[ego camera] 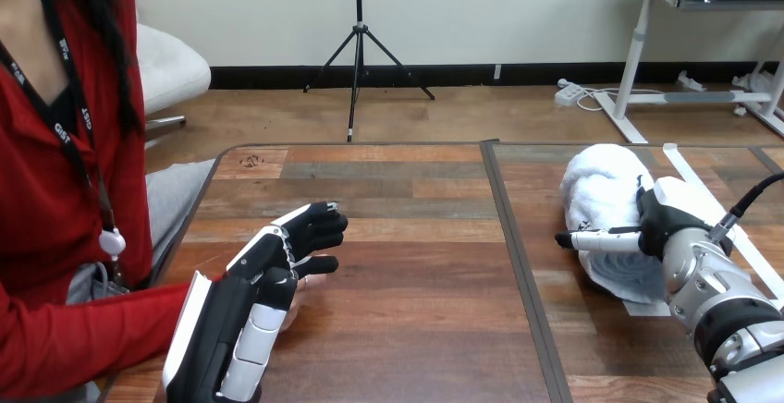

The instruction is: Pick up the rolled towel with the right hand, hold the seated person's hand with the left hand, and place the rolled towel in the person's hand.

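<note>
The rolled white towel (603, 201) lies on the wooden table (416, 311) at the right. My right hand (667, 220) is against its right side, with fingers open and the thumb stretched across the towel's near side. At the lower left my left hand (263, 278) lies over the person's hand (298, 303), which comes in on a red sleeve (83, 334). Just a small part of the person's hand shows under mine.
A dark seam (514, 255) runs front to back between the table's two halves. Strips of white tape (695, 179) lie on the right half beside and under the towel. The person sits close at the table's left edge (189, 227).
</note>
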Controlling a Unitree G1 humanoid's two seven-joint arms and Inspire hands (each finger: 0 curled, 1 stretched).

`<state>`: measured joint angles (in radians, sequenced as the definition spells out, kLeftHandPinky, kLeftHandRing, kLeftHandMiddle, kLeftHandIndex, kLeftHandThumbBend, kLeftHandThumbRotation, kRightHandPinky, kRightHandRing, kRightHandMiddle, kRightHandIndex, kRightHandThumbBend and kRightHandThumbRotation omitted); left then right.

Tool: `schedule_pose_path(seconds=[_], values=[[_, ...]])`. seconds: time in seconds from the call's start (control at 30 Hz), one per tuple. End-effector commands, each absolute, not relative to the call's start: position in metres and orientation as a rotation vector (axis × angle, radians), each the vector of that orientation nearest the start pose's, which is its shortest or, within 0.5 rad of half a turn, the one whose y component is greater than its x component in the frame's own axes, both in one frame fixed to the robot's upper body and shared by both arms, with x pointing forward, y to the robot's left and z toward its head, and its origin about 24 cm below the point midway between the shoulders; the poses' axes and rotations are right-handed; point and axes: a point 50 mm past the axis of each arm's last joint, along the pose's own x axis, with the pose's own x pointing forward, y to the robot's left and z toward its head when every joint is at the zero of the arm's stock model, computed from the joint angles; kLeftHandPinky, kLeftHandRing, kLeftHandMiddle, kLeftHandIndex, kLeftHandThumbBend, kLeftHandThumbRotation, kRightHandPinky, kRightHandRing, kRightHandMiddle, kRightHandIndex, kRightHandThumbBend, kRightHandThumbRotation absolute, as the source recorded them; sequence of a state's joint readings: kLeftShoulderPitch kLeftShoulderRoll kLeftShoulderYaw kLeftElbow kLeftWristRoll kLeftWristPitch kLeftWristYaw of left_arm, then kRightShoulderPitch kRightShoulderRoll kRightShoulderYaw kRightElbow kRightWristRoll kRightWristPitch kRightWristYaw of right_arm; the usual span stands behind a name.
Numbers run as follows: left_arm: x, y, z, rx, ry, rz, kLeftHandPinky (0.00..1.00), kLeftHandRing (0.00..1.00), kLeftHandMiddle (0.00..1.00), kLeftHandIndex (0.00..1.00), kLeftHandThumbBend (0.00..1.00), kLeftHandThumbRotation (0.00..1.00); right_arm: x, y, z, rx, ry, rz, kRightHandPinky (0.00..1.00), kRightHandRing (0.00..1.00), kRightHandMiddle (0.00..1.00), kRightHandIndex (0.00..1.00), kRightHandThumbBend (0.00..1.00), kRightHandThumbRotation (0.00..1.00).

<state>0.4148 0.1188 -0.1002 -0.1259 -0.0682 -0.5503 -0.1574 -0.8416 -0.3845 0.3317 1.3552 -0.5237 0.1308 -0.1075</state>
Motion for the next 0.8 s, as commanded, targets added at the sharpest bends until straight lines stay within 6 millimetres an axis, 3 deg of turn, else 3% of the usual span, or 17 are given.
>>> schedule_pose_path(seconds=[0.0, 0.1, 0.4, 0.6, 0.77], values=[[0.1657, 0.1585, 0.0584, 0.049, -0.365, -0.154, 0.72, 0.8, 0.78, 0.77, 0.78, 1.0, 0.3559, -0.2384, 0.0195, -1.221, 0.6, 0.03, 0.93, 0.94, 0.94, 0.98, 1.0, 0.65], [0.1654, 0.159, 0.0588, 0.051, -0.367, -0.152, 0.72, 0.8, 0.78, 0.76, 0.78, 1.0, 0.3551, -0.2368, 0.0176, -1.229, 0.613, 0.041, 0.91, 0.92, 0.92, 0.97, 1.0, 0.67], [0.1648, 0.1594, 0.0601, 0.056, -0.372, -0.149, 0.71, 0.8, 0.78, 0.76, 0.81, 1.0, 0.3529, -0.2333, 0.0128, -1.166, 0.635, 0.025, 0.7, 0.8, 0.8, 0.83, 1.0, 0.61], [0.1644, 0.1595, 0.0604, 0.056, -0.38, -0.143, 0.7, 0.8, 0.78, 0.76, 0.81, 1.0, 0.3519, -0.232, 0.0109, -1.128, 0.628, 0.015, 0.58, 0.72, 0.73, 0.77, 1.0, 0.5], [0.1642, 0.1596, 0.0607, 0.062, -0.387, -0.14, 0.69, 0.79, 0.78, 0.76, 0.79, 1.0, 0.3516, -0.2313, 0.0103, -1.128, 0.619, 0.012, 0.49, 0.63, 0.67, 0.73, 0.93, 0.35]])
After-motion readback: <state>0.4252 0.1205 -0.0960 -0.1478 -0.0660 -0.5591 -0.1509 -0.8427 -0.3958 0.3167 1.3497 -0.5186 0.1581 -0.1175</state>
